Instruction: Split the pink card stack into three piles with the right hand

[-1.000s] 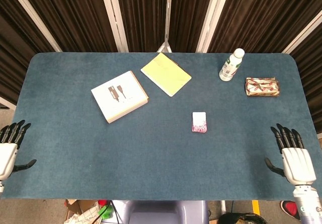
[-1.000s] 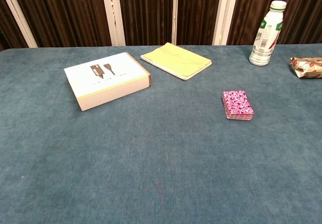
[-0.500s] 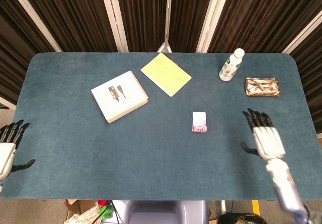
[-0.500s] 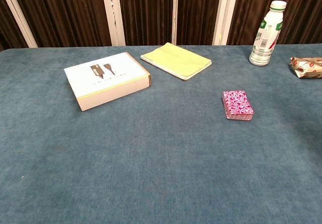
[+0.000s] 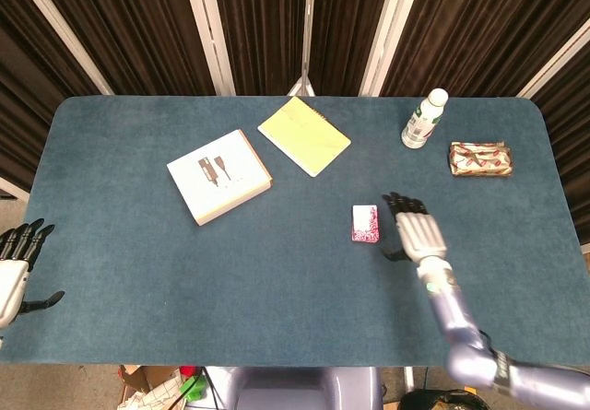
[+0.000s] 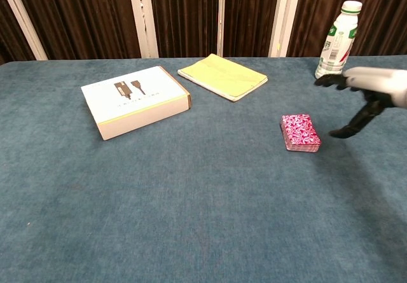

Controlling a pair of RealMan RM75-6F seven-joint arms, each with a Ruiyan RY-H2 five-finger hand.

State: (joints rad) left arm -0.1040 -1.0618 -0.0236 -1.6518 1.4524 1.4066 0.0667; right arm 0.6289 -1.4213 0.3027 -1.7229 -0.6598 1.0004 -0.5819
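Right hand (image 5: 419,233): fingers spread, holding nothing, just right of stack.
Pink card stack (image 5: 365,223): whole, table centre-right.
Advice: pinch only the top third by its long edges.

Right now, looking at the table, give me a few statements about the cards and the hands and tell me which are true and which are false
1. The right hand is holding the pink card stack. False: its fingers are spread and it is beside the stack, not touching it.
2. The pink card stack is one pile. True.
3. The bottle lies on its side. False: it stands upright near the table's far edge.
4. The left hand is at the table's near left edge, far from the cards. True.
5. The yellow notepad rests on top of the white box. False: they lie apart.
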